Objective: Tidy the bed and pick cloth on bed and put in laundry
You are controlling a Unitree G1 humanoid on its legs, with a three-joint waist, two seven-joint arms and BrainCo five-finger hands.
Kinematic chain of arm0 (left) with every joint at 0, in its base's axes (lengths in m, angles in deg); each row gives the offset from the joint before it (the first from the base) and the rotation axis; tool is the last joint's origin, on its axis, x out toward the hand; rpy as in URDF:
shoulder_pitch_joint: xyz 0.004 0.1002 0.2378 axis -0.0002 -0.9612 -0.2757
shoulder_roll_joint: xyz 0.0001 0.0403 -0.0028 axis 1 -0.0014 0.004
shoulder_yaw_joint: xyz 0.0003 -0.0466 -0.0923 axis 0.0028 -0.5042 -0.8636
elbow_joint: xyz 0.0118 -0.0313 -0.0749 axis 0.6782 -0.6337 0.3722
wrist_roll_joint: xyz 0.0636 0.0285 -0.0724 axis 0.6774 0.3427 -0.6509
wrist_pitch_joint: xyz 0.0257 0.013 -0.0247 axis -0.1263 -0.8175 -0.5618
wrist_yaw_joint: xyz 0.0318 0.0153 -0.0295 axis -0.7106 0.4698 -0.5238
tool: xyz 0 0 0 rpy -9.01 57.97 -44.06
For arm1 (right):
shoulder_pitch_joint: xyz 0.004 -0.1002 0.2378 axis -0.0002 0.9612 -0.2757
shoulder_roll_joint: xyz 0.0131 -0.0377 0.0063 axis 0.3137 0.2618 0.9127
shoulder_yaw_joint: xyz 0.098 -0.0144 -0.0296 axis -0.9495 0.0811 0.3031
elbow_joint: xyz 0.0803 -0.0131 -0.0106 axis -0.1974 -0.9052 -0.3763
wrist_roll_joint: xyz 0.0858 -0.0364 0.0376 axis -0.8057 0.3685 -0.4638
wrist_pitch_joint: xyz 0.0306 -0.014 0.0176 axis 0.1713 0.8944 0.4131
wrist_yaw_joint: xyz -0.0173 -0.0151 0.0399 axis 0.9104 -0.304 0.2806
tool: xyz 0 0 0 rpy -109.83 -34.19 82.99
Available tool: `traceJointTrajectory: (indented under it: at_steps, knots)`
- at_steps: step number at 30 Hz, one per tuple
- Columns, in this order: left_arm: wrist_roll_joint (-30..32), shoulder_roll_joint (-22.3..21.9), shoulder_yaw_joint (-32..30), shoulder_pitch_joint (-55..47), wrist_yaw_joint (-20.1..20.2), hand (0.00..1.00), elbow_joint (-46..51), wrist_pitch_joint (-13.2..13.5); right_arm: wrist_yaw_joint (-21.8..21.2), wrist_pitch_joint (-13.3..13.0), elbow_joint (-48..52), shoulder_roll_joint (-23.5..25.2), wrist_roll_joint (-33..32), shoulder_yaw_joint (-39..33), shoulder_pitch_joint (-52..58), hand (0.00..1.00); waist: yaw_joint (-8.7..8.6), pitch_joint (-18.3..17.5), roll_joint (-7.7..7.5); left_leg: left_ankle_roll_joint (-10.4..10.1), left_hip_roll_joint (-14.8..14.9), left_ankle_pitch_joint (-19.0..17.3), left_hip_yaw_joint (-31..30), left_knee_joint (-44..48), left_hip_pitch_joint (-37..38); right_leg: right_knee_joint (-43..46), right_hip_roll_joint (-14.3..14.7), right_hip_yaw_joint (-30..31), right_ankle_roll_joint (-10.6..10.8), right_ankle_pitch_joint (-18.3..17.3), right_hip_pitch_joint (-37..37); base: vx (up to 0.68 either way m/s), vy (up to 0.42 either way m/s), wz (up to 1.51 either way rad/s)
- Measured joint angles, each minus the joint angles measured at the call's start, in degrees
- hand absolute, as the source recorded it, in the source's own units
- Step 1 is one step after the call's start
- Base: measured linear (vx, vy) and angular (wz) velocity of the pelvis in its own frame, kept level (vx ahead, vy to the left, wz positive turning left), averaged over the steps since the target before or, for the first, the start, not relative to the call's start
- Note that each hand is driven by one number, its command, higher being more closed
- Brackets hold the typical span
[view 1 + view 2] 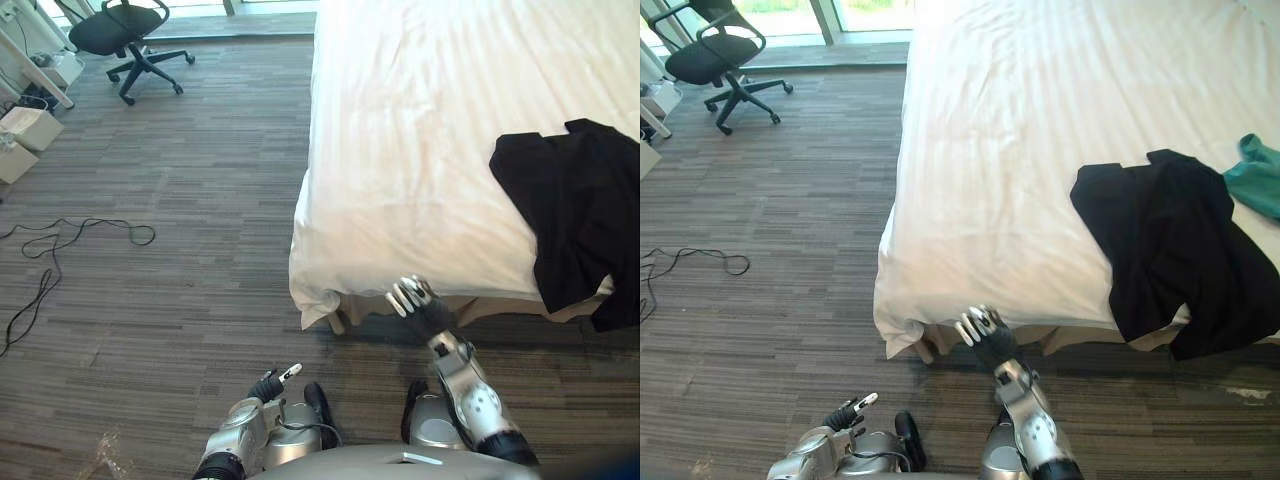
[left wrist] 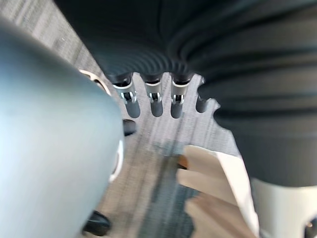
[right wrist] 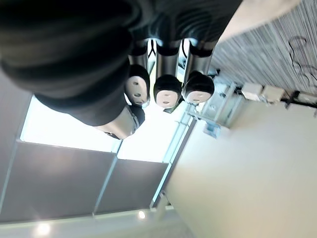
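Observation:
A bed with a white sheet (image 1: 420, 150) takes up the upper right. A black cloth (image 1: 580, 210) lies crumpled on the sheet near the bed's near edge and hangs a little over it. A teal cloth (image 1: 1255, 175) lies further right on the bed. My right hand (image 1: 420, 305) is raised just in front of the bed's near edge, left of the black cloth and apart from it. Its fingers (image 3: 167, 91) are curled and hold nothing. My left hand (image 1: 270, 383) hangs low over the floor with relaxed fingers (image 2: 156, 104).
A black office chair (image 1: 125, 35) stands at the far left by the window. White boxes (image 1: 30, 125) sit along the left wall, and a thin black cable (image 1: 60, 240) trails over the striped carpet. Open floor stretches left of the bed.

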Motion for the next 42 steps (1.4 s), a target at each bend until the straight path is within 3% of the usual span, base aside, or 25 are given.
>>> traceJointTrajectory:
  at_steps: [3,4,8,12,15,18,19,24,31,33,35,39,40,41,42]
  knots:
    - [-3.4,-0.7,0.4,5.5,0.1,0.0,-0.2,2.7,6.2,-0.5,2.7,0.2,-1.0,-1.0,-12.4,1.0,0.97,3.3,0.07,0.0,-0.3,1.7,-0.1,-0.3,-6.4,1.7,-0.6,0.0,-0.1,0.6,-7.0,-0.16,-0.016,0.19]
    - [-5.4,-1.3,0.4,8.3,0.1,0.0,-1.0,4.3,9.1,-0.7,2.7,0.2,-1.0,-2.4,-18.3,1.0,1.76,3.8,-0.03,0.0,-0.2,2.9,-0.1,-0.1,-11.3,2.6,-0.8,0.0,-0.8,1.2,-12.3,-0.1,-0.04,0.25]
    - [-8.5,-2.4,-3.2,15.6,0.2,0.0,0.0,7.5,14.5,-0.7,5.1,-0.1,-0.7,-4.4,-27.9,1.0,3.18,8.5,-0.19,1.4,1.7,5.0,-0.5,3.9,-20.2,5.4,-0.7,-0.4,-2.8,2.4,-20.0,-0.03,-0.05,0.18]
    - [-8.9,-5.7,-7.7,20.6,0.0,0.0,1.4,10.3,18.5,-2.2,10.0,-0.6,0.3,-4.3,-33.5,1.0,2.87,10.8,0.53,2.3,4.7,1.6,-2.6,15.0,-31.8,10.3,-0.7,-1.7,-4.9,1.4,-27.7,0.01,-0.045,0.17]
    - [-8.9,-8.5,-10.2,22.5,-1.4,0.0,1.3,10.4,21.5,-3.7,10.0,-0.5,1.4,-4.3,-36.2,1.0,2.92,11.3,0.5,2.4,6.6,-1.6,-4.1,23.3,-38.1,16.5,-1.1,-1.6,-5.8,-0.9,-32.6,-0.04,-0.01,0.13]
    - [-8.9,-10.8,-14.3,25.4,-3.3,0.0,1.0,10.2,25.4,-6.5,9.4,-0.5,2.6,-5.5,-39.9,1.0,3.02,11.3,0.52,2.7,7.6,-4.3,-5.9,30.5,-46.4,22.7,-1.7,-1.0,-5.6,-4.2,-39.9,-0.11,-0.015,0.16]
    - [-8.8,-12.1,-16.0,26.9,-4.3,0.0,0.4,10.1,26.5,-8.6,8.1,-0.6,2.8,-7.0,-40.9,1.0,2.92,11.5,0.66,2.9,8.0,-4.9,-6.7,33.2,-50.0,25.3,-2.2,-0.9,-5.2,-5.5,-43.0,-0.12,-0.026,0.15]
    - [-8.5,-14.2,-19.4,28.7,-6.5,0.0,0.2,10.1,26.3,-12.7,3.1,-0.1,4.7,-9.6,-43.8,1.0,2.9,11.7,0.74,3.3,9.6,-6.0,-6.8,37.8,-52.8,28.5,-1.8,0.4,-4.9,-6.0,-45.7,-0.09,-0.019,-0.1]
    - [-5.9,-14.3,-22.6,30.0,-9.2,0.0,1.9,6.3,26.3,-13.3,2.1,-0.1,1.2,-19.3,-40.9,1.0,1.83,11.6,0.23,4.1,11.7,-7.7,-6.2,42.4,-54.1,28.8,0.8,3.6,-3.3,-4.3,-46.7,-0.11,0.018,-0.2]
    - [-5.9,-13.0,-23.8,29.9,-10.4,0.0,2.5,4.1,24.5,-13.8,2.0,-0.1,-1.1,-22.5,-36.9,1.0,0.89,11.6,-1.19,4.3,12.5,-7.8,-5.1,42.4,-53.3,26.9,1.9,4.8,-2.8,-2.6,-46.0,-0.16,0.05,-0.28]
    - [-5.9,-12.1,-23.8,29.8,-10.7,0.0,2.5,2.4,21.6,-14.3,0.6,-0.1,-2.4,-26.0,-32.4,1.0,0.59,11.6,-1.3,4.8,12.8,-8.1,-4.3,41.7,-51.9,24.2,2.9,5.5,-2.4,-0.8,-44.2,-0.14,0.061,-0.3]
    - [-5.5,-10.0,-22.4,26.2,-11.0,0.0,5.0,1.0,19.3,-15.1,-13.2,0.1,-6.7,-33.5,-18.1,1.0,0.92,11.5,-1.65,4.5,14.4,-7.9,1.6,34.7,-43.7,14.0,5.3,6.6,-2.5,2.6,-36.8,-0.06,0.058,-0.39]
    - [-3.9,-9.3,-22.3,25.0,-11.0,0.0,5.4,0.9,17.9,-15.2,-14.7,0.8,-7.3,-35.2,-13.0,1.0,0.65,11.5,-1.68,4.0,14.6,-7.6,3.5,33.1,-41.0,17.5,5.9,8.1,-4.0,1.7,-35.6,0.02,-0.011,-0.16]
    - [-3.6,-8.4,-21.9,23.6,-10.9,0.0,5.6,0.8,16.9,-15.2,-15.0,1.2,-7.3,-36.1,-8.5,1.0,-0.01,11.4,-1.86,3.7,14.2,-7.4,5.0,31.9,-38.4,17.3,6.3,9.2,-3.6,-0.2,-31.4,0.05,-0.064,-0.16]
    - [-3.6,-7.7,-21.8,22.1,-10.8,0.0,6.3,0.8,15.6,-15.2,-15.5,1.1,-7.0,-36.3,-5.8,0.0,-0.14,11.4,-1.86,3.0,14.4,-7.0,6.4,30.3,-35.5,14.3,6.5,9.4,-2.5,-0.7,-28.9,0.05,-0.073,-0.39]
